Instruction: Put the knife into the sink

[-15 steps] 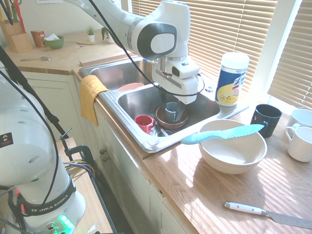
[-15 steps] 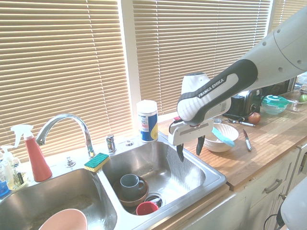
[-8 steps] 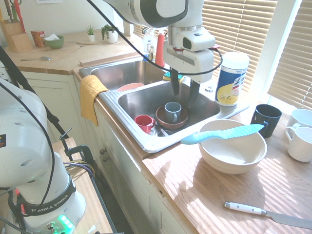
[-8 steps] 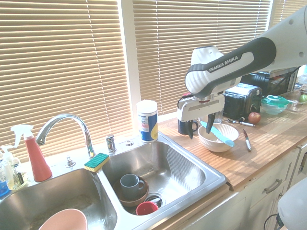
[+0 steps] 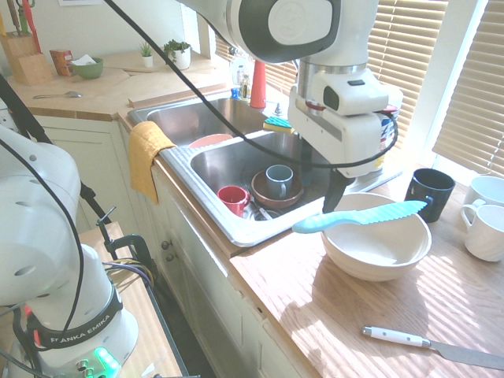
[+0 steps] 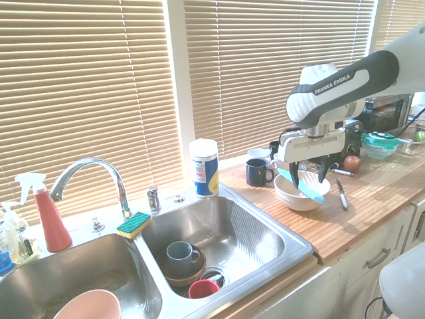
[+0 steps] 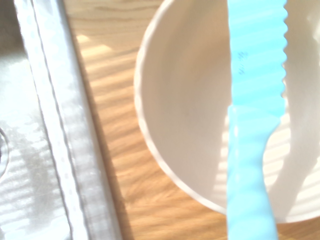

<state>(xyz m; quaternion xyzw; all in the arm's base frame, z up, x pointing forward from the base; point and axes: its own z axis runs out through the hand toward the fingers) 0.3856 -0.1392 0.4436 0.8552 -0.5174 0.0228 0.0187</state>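
The light turquoise knife (image 5: 358,216) lies across the rim of the white bowl (image 5: 376,246) on the wooden counter, its handle end jutting toward the counter's front edge. My gripper (image 6: 309,174) hangs open just above the bowl, one dark finger on each side of the knife (image 6: 304,187), not touching it. The wrist view looks straight down on the serrated knife (image 7: 255,125), the bowl (image 7: 185,100) and the sink's steel rim (image 7: 55,125).
The near basin holds a grey cup in a brown bowl (image 5: 277,183) and a red cup (image 5: 234,198). A black mug (image 5: 429,193), white mugs (image 5: 487,228) and a wipes canister (image 6: 204,167) stand by the window. A white-handled metal knife (image 5: 429,344) lies nearer.
The arm has swung from above the sink basin over to the counter and come down over the bowl and knife. The knife and bowl have not moved.
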